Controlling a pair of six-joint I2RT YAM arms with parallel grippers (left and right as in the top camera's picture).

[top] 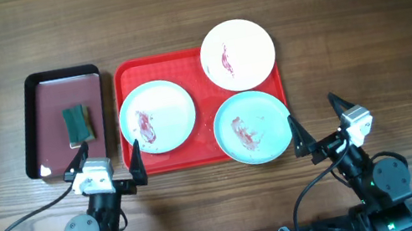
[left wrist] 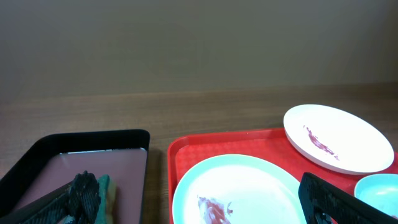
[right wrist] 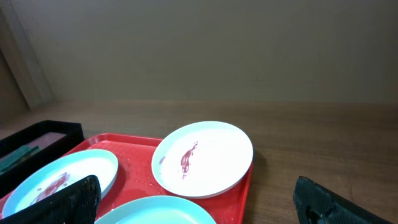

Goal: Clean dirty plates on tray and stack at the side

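Red tray point(top: 131, 76) holds red-smeared plates point(top: 172, 104): two pale blue, one white.

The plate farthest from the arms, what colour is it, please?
The plate is white with a red smear; the overhead view shows it best.

Table: a dark brown wooden table point(top: 359, 20) fills the overhead view, its grain running in long streaks from left to right.
Wall: a plain grey-beige wall point(left wrist: 199, 43) rises just behind the table's far edge in both wrist views.
Left edge: in the right wrist view a paler, slanted panel point(right wrist: 15, 56) stands against the wall's far left; what it is cannot be told.
Light: soft and even, with only faint shadows on the wood.
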